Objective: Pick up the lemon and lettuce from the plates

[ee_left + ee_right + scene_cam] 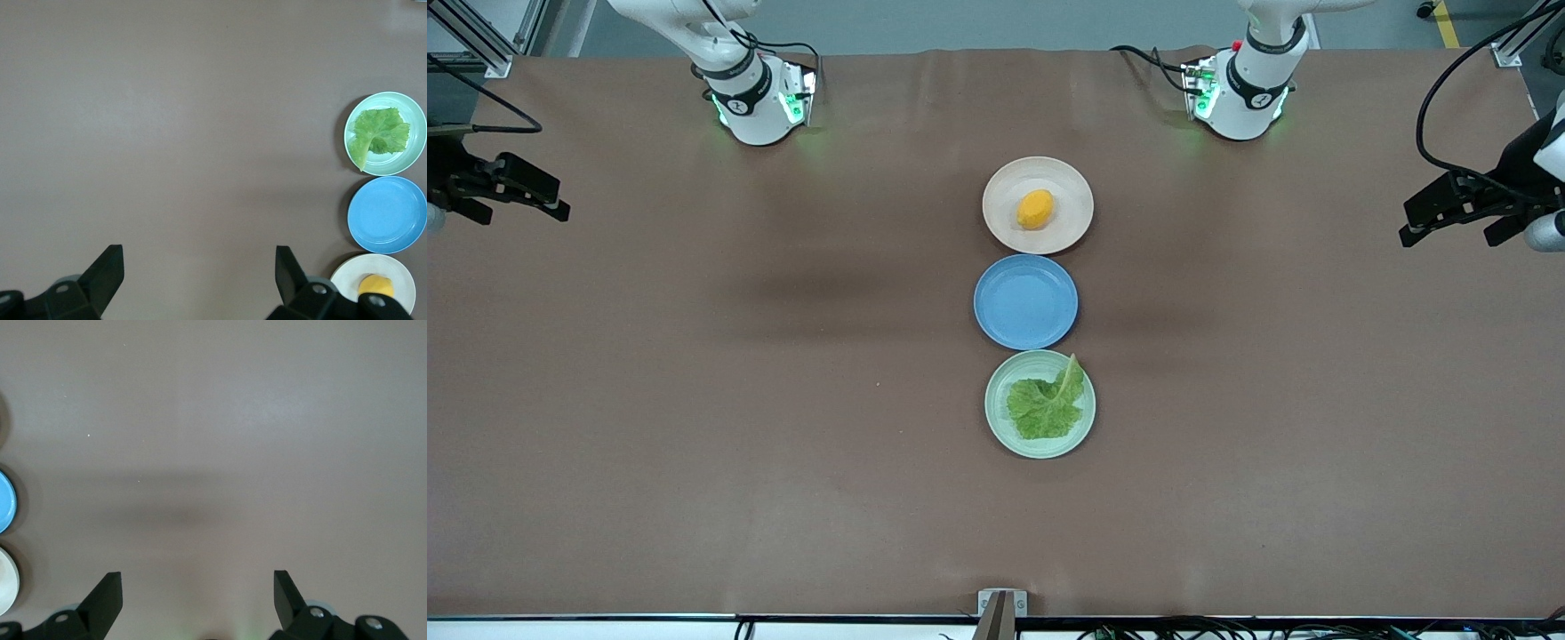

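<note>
The lemon point(1035, 209) lies on the beige-pink plate point(1005, 191), the plate farthest from the front camera. The lettuce point(1047, 404) lies on the mint green plate point(1000, 420), the nearest one. My left gripper point(1449, 233) hangs open and empty over the left arm's end of the table. My right gripper point(520, 213) hangs open and empty over the right arm's end. The left wrist view shows its open gripper point(199, 267), the lettuce point(380, 132) on the mint plate point(403, 161), and the lemon point(375, 285) on the beige plate point(347, 277). The right wrist view shows its open gripper point(198, 590) over bare table.
A blue plate point(1025, 301) sits empty between the two task plates, all three in a line down the table's middle. It also shows in the left wrist view point(387, 215) and at the edge of the right wrist view point(5, 500). Brown table surface spreads wide on both sides.
</note>
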